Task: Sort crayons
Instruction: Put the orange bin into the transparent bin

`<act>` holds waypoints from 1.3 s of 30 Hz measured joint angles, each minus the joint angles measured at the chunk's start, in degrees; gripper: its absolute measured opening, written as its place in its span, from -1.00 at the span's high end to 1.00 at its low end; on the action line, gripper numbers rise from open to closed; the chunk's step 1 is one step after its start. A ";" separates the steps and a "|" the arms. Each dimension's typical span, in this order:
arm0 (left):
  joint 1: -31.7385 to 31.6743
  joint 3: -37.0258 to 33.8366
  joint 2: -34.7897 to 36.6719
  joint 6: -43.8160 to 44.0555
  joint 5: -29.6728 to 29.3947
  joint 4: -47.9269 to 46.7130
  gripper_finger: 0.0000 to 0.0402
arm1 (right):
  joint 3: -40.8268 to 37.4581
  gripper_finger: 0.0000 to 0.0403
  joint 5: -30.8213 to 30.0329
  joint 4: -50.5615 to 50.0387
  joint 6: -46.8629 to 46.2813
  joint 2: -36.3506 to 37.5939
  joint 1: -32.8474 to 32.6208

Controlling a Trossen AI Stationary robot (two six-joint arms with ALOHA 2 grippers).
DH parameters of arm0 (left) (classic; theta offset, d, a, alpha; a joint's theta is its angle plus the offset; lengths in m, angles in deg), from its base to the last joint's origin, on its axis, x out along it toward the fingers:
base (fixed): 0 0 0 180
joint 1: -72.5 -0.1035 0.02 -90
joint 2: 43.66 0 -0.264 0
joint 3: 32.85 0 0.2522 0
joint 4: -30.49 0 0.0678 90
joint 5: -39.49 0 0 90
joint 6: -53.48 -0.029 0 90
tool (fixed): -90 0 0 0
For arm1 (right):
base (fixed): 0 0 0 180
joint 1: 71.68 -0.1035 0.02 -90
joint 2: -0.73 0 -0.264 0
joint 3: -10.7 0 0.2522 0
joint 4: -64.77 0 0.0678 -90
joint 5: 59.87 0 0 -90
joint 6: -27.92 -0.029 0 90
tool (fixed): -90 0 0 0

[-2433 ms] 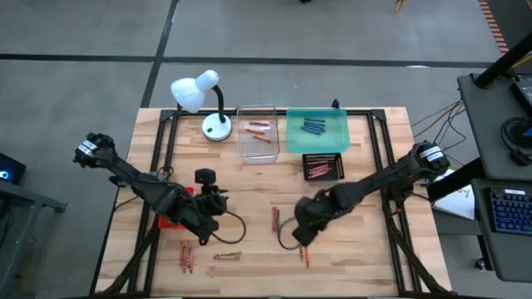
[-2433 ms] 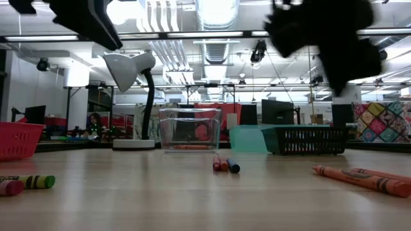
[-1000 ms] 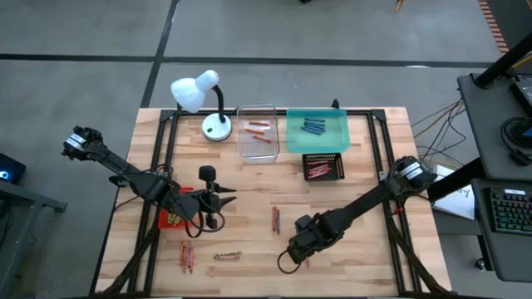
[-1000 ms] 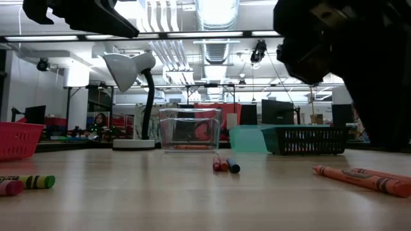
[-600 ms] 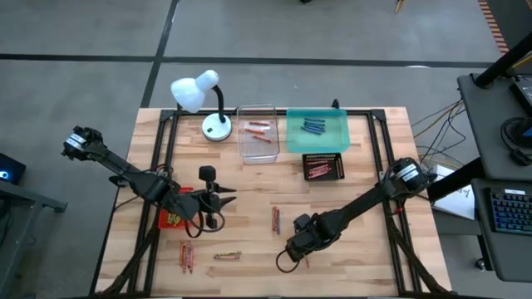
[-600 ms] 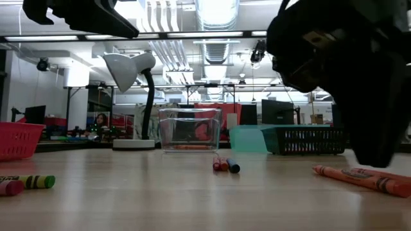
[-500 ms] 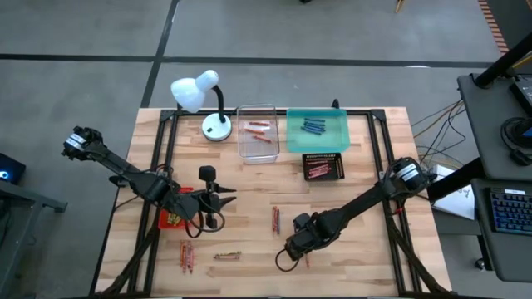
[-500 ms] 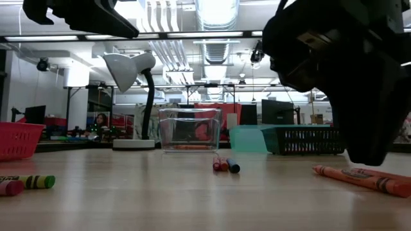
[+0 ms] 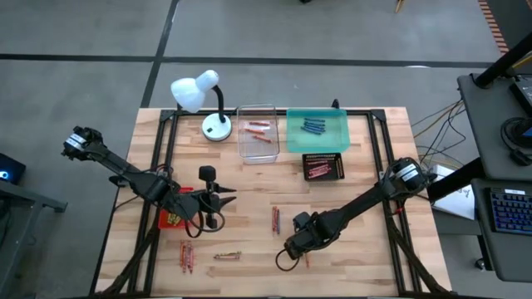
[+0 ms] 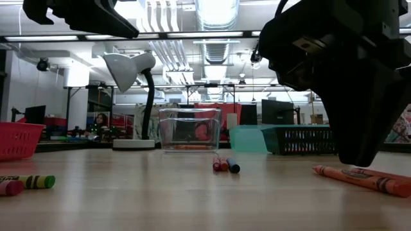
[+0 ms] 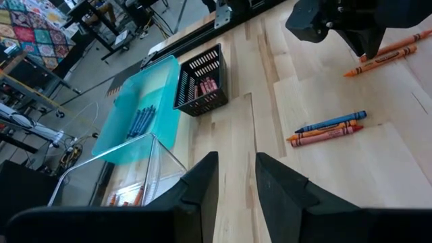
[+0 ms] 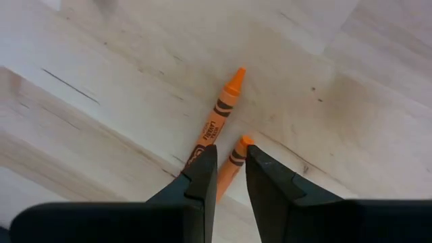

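Two orange crayons [image 12: 217, 123] lie side by side on the wooden table near its front edge [image 9: 305, 258]. My right gripper [image 12: 229, 158] points steeply down over them, its fingers a narrow gap apart with the second crayon's shaft showing between them. In the low view the fingertips [image 10: 358, 160] hang just above the crayons [image 10: 363, 179]; I see no touch. Three more crayons [image 9: 276, 220] lie mid-table, others [image 9: 188, 256] near the front left. My left gripper [image 9: 226, 196] waits in the air, open with nothing between its fingers [image 11: 202, 179], by the red tray [image 9: 170, 219].
At the back stand a white desk lamp [image 9: 208, 100], a clear bin [image 9: 257, 131] with orange crayons, a teal tray [image 9: 317, 131] with blue ones and a black basket [image 9: 322, 167] with red ones. A yellow-green and a pinkish crayon [image 9: 226, 256] lie near the front.
My right gripper has tipped a little, and its fingertips have sunk toward the table, coming over the two orange crayons. The gap between its fingers looks unchanged. The crayons have not moved.
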 joint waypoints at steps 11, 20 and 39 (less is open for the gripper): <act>0.00 0.00 0.00 0.04 -0.01 0.00 0.59 | -0.92 0.66 0.00 -0.07 0.00 0.00 0.00; -0.02 0.00 0.00 0.54 -0.01 0.02 0.59 | -3.75 0.66 -2.42 0.70 1.12 0.08 -0.04; -0.67 -0.02 0.00 1.51 -3.00 1.03 0.59 | -4.08 0.66 -4.55 -0.44 25.09 1.40 2.20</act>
